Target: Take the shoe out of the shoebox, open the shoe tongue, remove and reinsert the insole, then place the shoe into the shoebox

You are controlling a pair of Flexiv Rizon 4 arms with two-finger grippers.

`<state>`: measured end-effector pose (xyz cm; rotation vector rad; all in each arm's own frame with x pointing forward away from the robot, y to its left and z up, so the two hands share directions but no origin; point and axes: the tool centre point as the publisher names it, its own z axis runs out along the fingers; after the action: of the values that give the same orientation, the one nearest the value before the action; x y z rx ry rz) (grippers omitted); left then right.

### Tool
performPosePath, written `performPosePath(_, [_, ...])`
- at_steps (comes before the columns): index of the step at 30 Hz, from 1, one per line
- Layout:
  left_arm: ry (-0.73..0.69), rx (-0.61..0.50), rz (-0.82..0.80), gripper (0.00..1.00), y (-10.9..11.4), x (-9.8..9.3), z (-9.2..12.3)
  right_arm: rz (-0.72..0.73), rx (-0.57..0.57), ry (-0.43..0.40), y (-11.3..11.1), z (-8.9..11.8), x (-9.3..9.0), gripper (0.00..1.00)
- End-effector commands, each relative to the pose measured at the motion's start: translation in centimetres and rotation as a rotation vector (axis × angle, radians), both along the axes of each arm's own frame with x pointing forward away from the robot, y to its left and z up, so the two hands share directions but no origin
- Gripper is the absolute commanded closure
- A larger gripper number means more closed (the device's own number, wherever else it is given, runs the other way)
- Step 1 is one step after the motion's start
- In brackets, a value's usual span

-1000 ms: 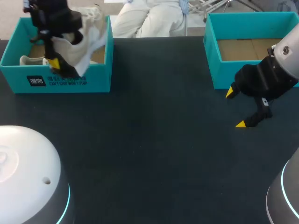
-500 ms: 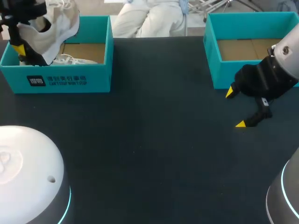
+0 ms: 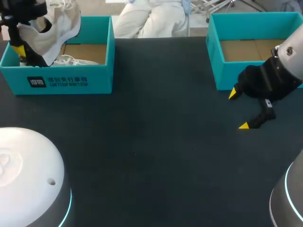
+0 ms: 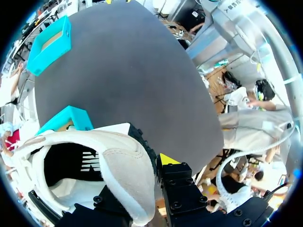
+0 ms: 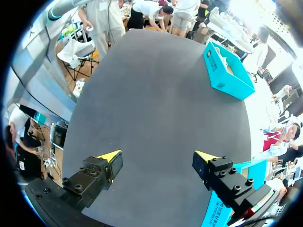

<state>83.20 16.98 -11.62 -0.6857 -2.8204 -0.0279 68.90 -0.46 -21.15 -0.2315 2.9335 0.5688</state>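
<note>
My left gripper [image 3: 21,47] is shut on the rim of a white shoe [image 3: 54,26], holding it above the far left end of the left teal shoebox [image 3: 66,82]. In the left wrist view the white shoe [image 4: 118,165] fills the space at my left gripper [image 4: 147,172]. One yellow fingertip [image 4: 168,159] shows outside the rim; the other is hidden inside the shoe. A second white shoe [image 3: 78,61] lies in the box. My right gripper [image 3: 238,110] stands open above the table, just in front of the right teal box [image 3: 255,78]. Nothing is between the fingers of the right gripper [image 5: 158,157].
The right teal box shows only a bare cardboard floor [image 3: 246,49]. Dark tabletop [image 3: 156,127] stretches between the two boxes. In the right wrist view the left shoebox [image 5: 227,71] lies far ahead and the right box's wall [image 5: 227,201] is beside one finger.
The left gripper carried the shoe up and leftward from over the box's middle to its left end, uncovering the second shoe inside. The right arm has not moved.
</note>
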Motion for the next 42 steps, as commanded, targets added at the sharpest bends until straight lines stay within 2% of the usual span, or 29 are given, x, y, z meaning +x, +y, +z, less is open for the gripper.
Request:
performPosePath(1, [0.021,-0.04,0.005,1.0,2.5,2.7,0.4,-0.001,-0.002,0.0,0.1,-0.1,0.0,0.0])
performPosePath(8, [-0.008,0.006,0.029,1.0,8.5,6.8,-0.7,-0.001,-0.002,0.0,0.1,-0.1,0.0,0.0])
performPosePath(9, [0.036,-0.006,0.014,1.0,9.4,7.3,-0.8,-0.001,-0.002,0.0,0.1,-0.1,0.0,0.0])
performPosePath(11, [-0.057,0.073,0.04,1.0,11.0,8.0,-1.4,-0.001,-0.002,0.0,0.1,-0.1,0.0,0.0])
performPosePath(16, [-0.045,0.064,0.04,1.0,14.5,10.0,-2.1,-0.001,-0.002,0.0,0.1,-0.1,0.0,0.0])
performPosePath(20, [-0.061,0.035,0.087,1.0,16.3,12.0,-2.9,-0.001,-0.002,0.0,0.1,-0.1,0.0,0.0])
performPosePath(26, [-0.063,-0.004,0.165,1.0,17.3,16.3,-4.3,-0.001,-0.002,0.0,0.1,-0.1,0.0,0.0])
performPosePath(31, [-0.043,-0.009,0.187,1.0,16.6,20.5,-4.9,-0.001,-0.002,0.0,0.1,-0.1,0.0,0.0])
performPosePath(38, [-0.062,-0.015,0.186,1.0,15.1,23.3,-4.7,-0.001,-0.002,0.0,0.1,-0.1,0.0,0.0])
performPosePath(42, [-0.068,-0.01,0.201,1.0,15.0,23.5,-4.7,-0.001,-0.002,0.0,0.1,-0.1,0.0,0.0])
